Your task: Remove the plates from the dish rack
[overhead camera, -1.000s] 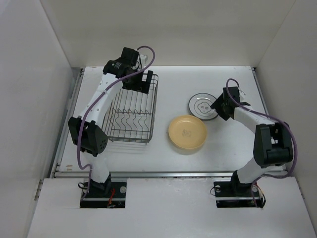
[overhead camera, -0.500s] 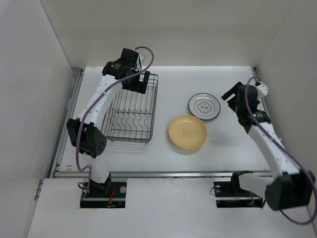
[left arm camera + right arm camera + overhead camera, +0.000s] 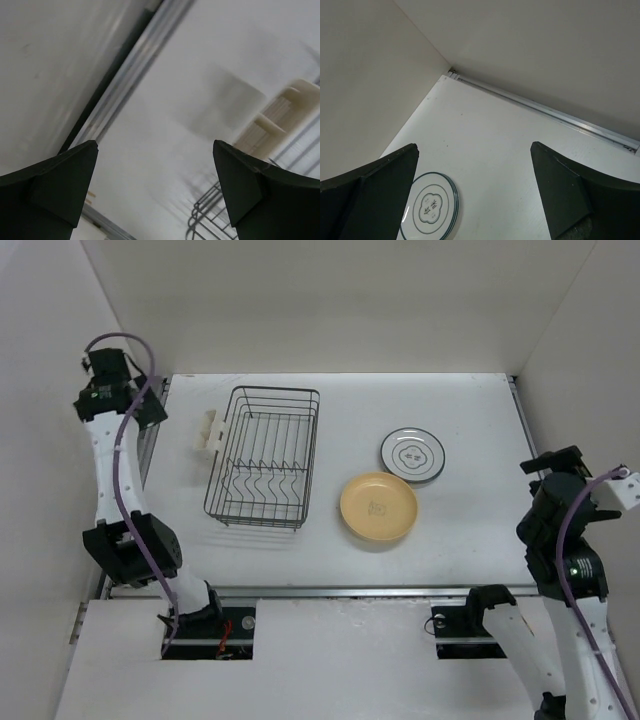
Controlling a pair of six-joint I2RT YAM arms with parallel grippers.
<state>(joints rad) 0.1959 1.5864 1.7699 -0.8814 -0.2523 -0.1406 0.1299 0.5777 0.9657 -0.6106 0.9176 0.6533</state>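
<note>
The dish rack (image 3: 262, 455) is a dark wire basket on the left half of the table, with no plates in it. Its cream clip (image 3: 207, 430) sticks out on its left side. A white plate with a dark rim (image 3: 412, 455) lies flat to the right of the rack, and a yellow plate (image 3: 378, 508) lies just in front of it. My left gripper (image 3: 125, 400) is open and empty, raised by the left wall. My right gripper (image 3: 555, 462) is open and empty, raised at the right edge. The right wrist view shows the white plate (image 3: 429, 207), which looks stacked.
The left wrist view shows the table's metal edge rail (image 3: 125, 95), the cream clip (image 3: 280, 120) and a corner of the rack wire (image 3: 210, 220). White walls enclose the table on the left, back and right.
Both arms pulled away. The left gripper left the rack's far end for the left wall. The right gripper left the white plate for the right edge, raised.
</note>
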